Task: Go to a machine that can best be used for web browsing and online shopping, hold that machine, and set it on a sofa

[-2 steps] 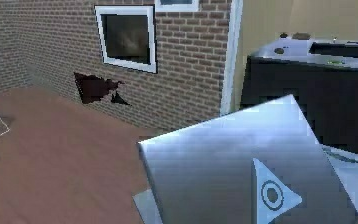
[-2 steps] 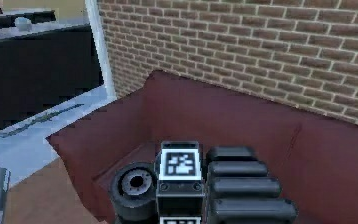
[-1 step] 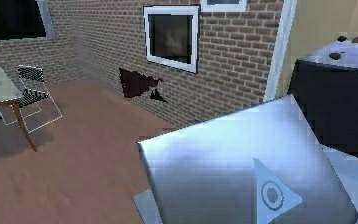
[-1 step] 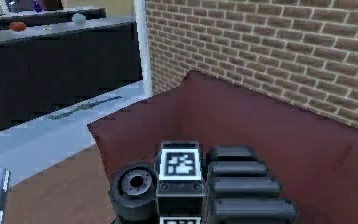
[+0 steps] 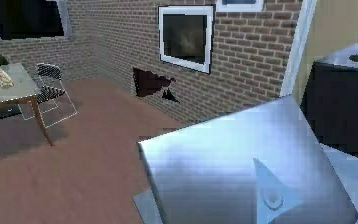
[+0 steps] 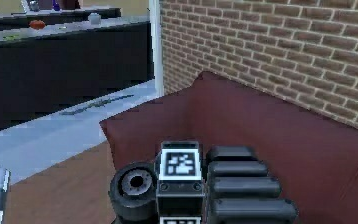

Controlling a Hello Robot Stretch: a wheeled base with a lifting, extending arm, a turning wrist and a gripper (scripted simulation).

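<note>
I count one silver laptop [image 5: 247, 165], one table [image 5: 22, 86], one wire chair [image 5: 53, 85], two wall frames [image 5: 187, 38] [image 5: 239, 4], one maroon sofa [image 6: 267, 125] and one dark counter [image 6: 67, 65].

No words, numbers or signs can be read. The closest thing to a label is the white square marker [image 6: 181, 163] on the arm [image 6: 239, 186], low in the arm side view. It carries blocky black marks, not letters. The grey laptop lid [image 5: 237, 150], near in the forward view, bears a pale triangular emblem [image 5: 271, 188] without lettering.
</note>
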